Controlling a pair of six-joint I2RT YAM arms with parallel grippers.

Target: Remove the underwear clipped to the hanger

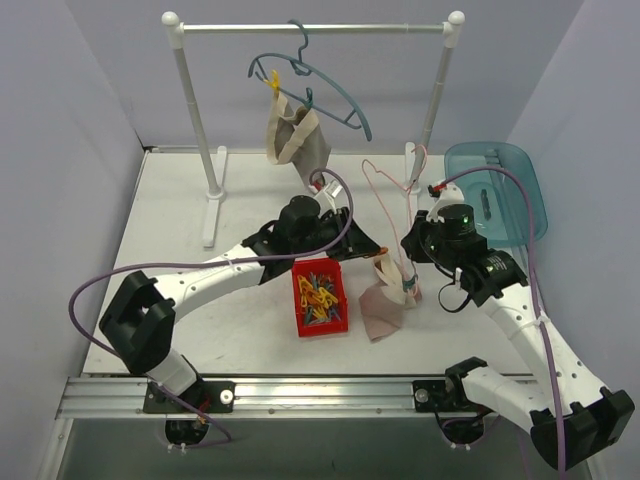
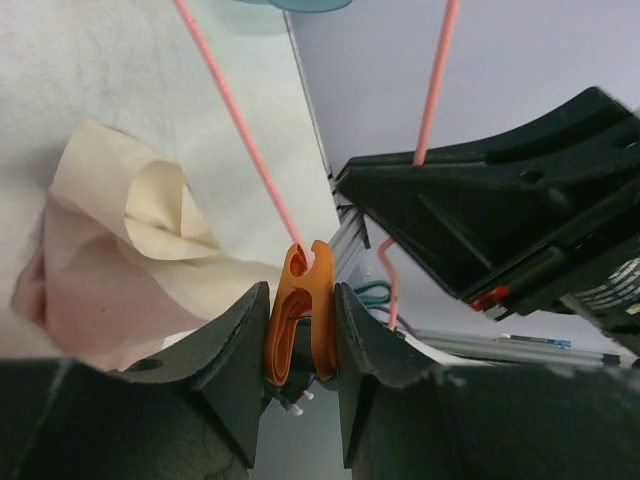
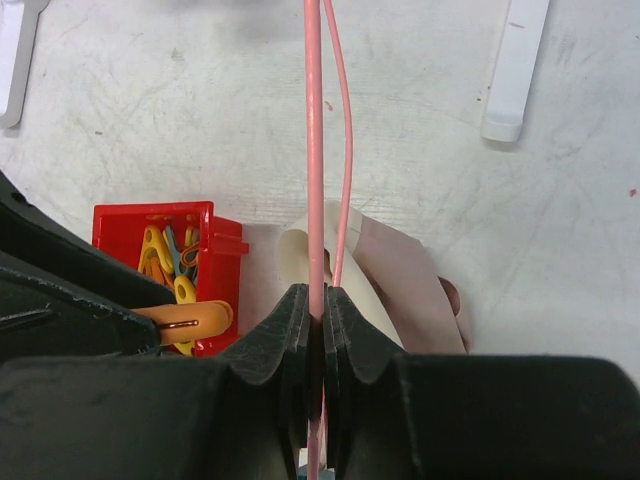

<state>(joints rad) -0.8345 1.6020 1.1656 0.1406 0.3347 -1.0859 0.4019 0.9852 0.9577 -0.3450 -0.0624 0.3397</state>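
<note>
1. Left hand (image 2: 300, 305) is pinching an orange plastic clothes clip (image 2: 305, 325). One finger is pressed on each flat side, and the clip's lower end is hidden between them.
2. The clip's notched top is clear of the thin pink wire hanger (image 3: 315, 120). Can't tell whether the clip is biting any cloth.
3. Right hand (image 3: 316, 300) is pressed together on the hanger's wire. The wire runs straight up out of the jaws, and its lower part is cut off behind the fingers.
4. The pale beige-pink underwear (image 1: 380, 310) is crumpled on the white surface (image 1: 180, 200), between the red plastic bin (image 3: 120, 225) and the right arm. Its top edge is bunched up at the hanger's bottom, and that join is visible between and below both hands in the top view.
5. There is a small teal bit at the cloth's top edge, too small to identify.
6. The bin holds a mixed pile of coloured clips (image 1: 320, 297). It sits just beside the underwear, and the left arm partly covers it in the right wrist view.
7. At the back, the white tube rack (image 1: 310, 28) carries a teal plastic hanger (image 1: 325, 85), tilted. A second beige garment (image 1: 295, 135) hangs from it by a yellow clip (image 1: 274, 82).
8. A translucent teal tray (image 1: 510, 190) sits at the right rear. Its near corner is hidden by the right arm.
</note>
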